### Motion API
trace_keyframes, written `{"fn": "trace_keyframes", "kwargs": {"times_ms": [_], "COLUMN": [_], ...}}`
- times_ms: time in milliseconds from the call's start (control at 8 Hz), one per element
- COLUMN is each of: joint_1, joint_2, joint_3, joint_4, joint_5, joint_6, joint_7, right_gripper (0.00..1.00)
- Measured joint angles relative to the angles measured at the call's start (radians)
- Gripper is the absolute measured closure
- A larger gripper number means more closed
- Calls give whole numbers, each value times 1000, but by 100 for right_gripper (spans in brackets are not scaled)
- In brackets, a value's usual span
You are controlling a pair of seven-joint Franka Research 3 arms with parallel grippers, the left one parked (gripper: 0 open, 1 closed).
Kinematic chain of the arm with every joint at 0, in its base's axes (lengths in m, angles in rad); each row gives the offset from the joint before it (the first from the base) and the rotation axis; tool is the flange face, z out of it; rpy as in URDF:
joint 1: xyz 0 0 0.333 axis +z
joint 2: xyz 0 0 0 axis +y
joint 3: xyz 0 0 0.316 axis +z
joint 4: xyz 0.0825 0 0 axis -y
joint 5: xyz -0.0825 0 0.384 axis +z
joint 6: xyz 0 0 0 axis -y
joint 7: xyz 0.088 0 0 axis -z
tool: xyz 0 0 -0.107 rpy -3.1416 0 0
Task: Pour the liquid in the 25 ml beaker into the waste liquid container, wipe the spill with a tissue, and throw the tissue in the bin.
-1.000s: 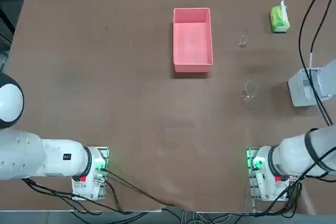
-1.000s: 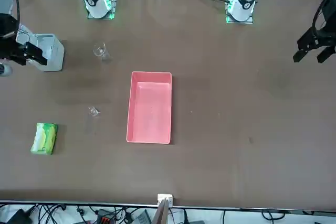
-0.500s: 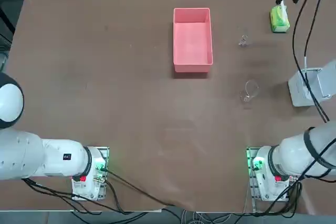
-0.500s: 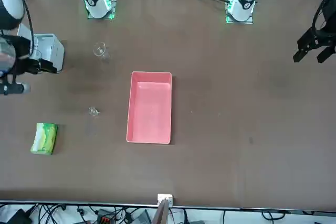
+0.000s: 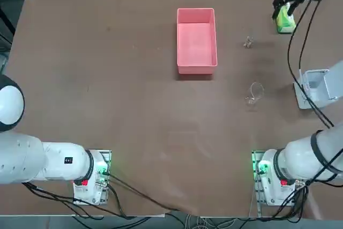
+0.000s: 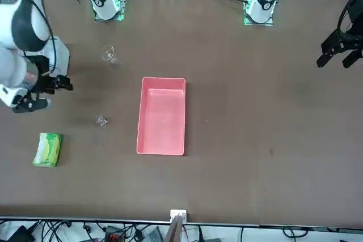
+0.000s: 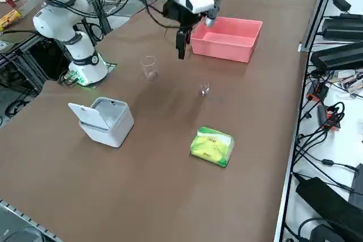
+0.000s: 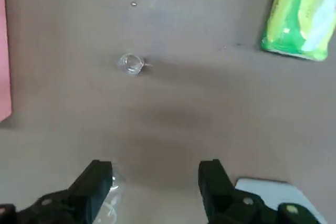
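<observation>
1. Here we are, clock read from the top view with the pink tray (image 5: 196, 41) at the centre: the right gripper (image 8: 155, 174) is open, its two fingers spread wide, raised above the table!
2. In that view it overlaps the tissue pack (image 7: 212, 146), out between two and three o'clock. The wrist view shows bare tabletop between the fingers, with the larger beaker (image 7: 150, 68) partly behind one of them.
3. And there's our small beaker (image 7: 205, 89), tiny and clear, standing on the table at three o'clock from the tray, well apart from it. Whether it has liquid in it, I can't tell from here.
4. The larger beaker stands upright between four and five o'clock from the tray; take the small beaker as centre instead and it sits at six.
5. Out near four o'clock from the tray is the pale bin (image 7: 112, 124), its lid (image 7: 89, 115) swung open, leaning out on the three o'clock side.
6. The yellow-green pack lies on the table, at two o'clock from the small beaker. Its tissue I can't pick out clearly.
7. One more from the wrist view: a tiny shiny round spot (image 8: 134, 3) on the tabletop, near the small beaker!
</observation>
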Motion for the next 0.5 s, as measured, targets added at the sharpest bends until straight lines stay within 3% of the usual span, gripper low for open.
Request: {"fn": "trace_keyframes", "kwargs": {"times_ms": [500], "joint_1": [-10], "joint_2": [-49], "joint_3": [-8], "joint_4": [-203], "joint_5": [24], "joint_6": [250], "joint_7": [-262], "right_gripper": [0]}}
